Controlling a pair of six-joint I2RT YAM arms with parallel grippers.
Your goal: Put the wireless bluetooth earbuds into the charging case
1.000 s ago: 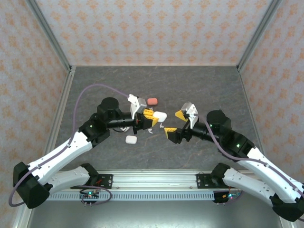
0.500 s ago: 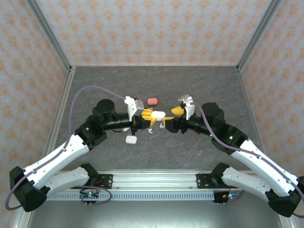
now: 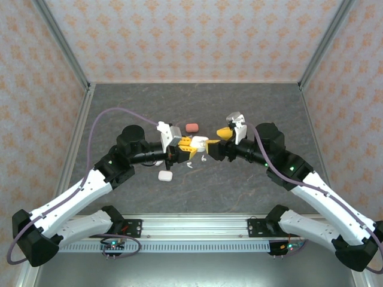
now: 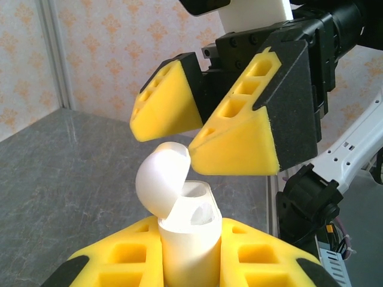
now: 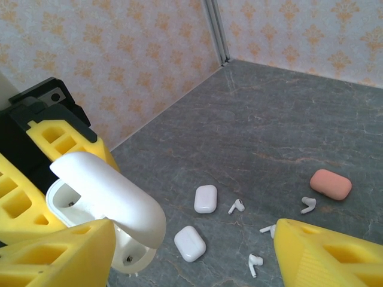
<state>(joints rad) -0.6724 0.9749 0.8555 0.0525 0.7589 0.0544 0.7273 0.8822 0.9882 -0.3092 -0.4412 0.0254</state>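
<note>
Case (image 4: 187, 245), lid (image 4: 160, 179) raised, sits pinched in left gripper (image 3: 188, 147); right gripper (image 3: 214, 145), spread, flanks that lid from 3 o'clock; worktop (image 3: 257, 107) open toward 12.

Showing no readable text, label, brand, number or sign anywhere, not even on the white rounded plastic charging case (image 4: 187, 251) standing open between yellow foam pads.
</note>
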